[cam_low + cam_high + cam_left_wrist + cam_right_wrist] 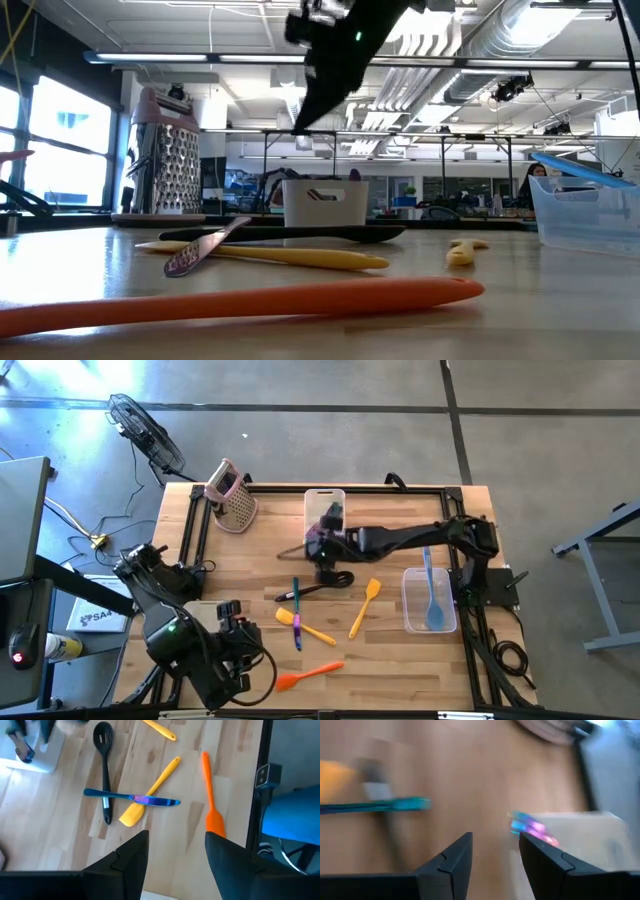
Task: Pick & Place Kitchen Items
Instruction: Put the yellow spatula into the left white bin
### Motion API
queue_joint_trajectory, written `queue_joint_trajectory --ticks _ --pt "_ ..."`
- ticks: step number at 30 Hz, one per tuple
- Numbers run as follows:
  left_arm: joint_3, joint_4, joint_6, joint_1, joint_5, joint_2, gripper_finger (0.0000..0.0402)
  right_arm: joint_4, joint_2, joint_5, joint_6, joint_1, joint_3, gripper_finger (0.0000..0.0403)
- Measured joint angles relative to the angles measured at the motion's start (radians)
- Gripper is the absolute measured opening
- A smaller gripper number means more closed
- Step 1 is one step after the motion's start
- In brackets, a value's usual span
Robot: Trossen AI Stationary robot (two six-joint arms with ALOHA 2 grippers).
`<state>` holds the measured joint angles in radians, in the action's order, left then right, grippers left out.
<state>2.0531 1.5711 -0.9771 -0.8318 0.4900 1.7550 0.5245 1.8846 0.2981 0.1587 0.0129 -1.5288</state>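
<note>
Right gripper (325, 550) hangs empty, fingers apart, over the near end of the white bin (325, 500). Black slotted spoon (318, 586) lies on the tabletop just beyond that end — long axis crosswise; right arm nearer. Left gripper (232, 622) parked, fingers apart.

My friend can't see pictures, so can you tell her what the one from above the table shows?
The right gripper reaches across the wooden table toward a white bin, above scattered utensils: a black spoon, yellow spatulas and an orange spatula. A blue spoon lies in a clear bin, a pink grater lies at the back, and the left gripper waits nearby.
</note>
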Motion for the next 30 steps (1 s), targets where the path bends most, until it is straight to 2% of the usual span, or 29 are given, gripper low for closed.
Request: queue_joint_trajectory --ticks 6,10,12,14,18,22,25,30 --pt "-0.005 -0.001 -0.063 0.0 -0.034 0.0 0.0187 0.153 -0.091 -0.308 -0.035 -0.117 0.0 0.0156" --pt "-0.005 -0.008 -0.097 0.0 -0.035 0.0 0.0187 0.37 -0.125 -0.466 -0.046 -0.198 0.0 0.0156" --pt "-0.016 -0.02 -0.104 0.0 -0.034 -0.002 0.0187 0.489 -0.126 -0.462 -0.039 -0.238 0.003 0.0156" --pt "-0.037 -0.039 -0.101 0.0 -0.031 -0.002 0.0187 0.578 -0.127 -0.409 -0.055 -0.273 0.024 0.0156" --pt "-0.109 -0.086 -0.092 0.0 -0.035 -0.002 0.0187 0.673 -0.127 -0.307 -0.131 -0.324 0.09 0.0156" --pt "-0.198 -0.114 -0.086 0.0 -0.054 -0.002 0.0187 0.76 -0.127 -0.274 -0.133 -0.349 0.172 0.0156" --pt "-0.262 -0.139 -0.071 0.0 -0.087 0.0 0.0187 0.775 -0.127 -0.27 -0.107 -0.354 0.235 0.0156" --pt "-0.333 -0.167 -0.067 0.0 -0.093 0.0 0.0187 0.679 -0.126 -0.245 -0.063 -0.345 0.294 0.0156"
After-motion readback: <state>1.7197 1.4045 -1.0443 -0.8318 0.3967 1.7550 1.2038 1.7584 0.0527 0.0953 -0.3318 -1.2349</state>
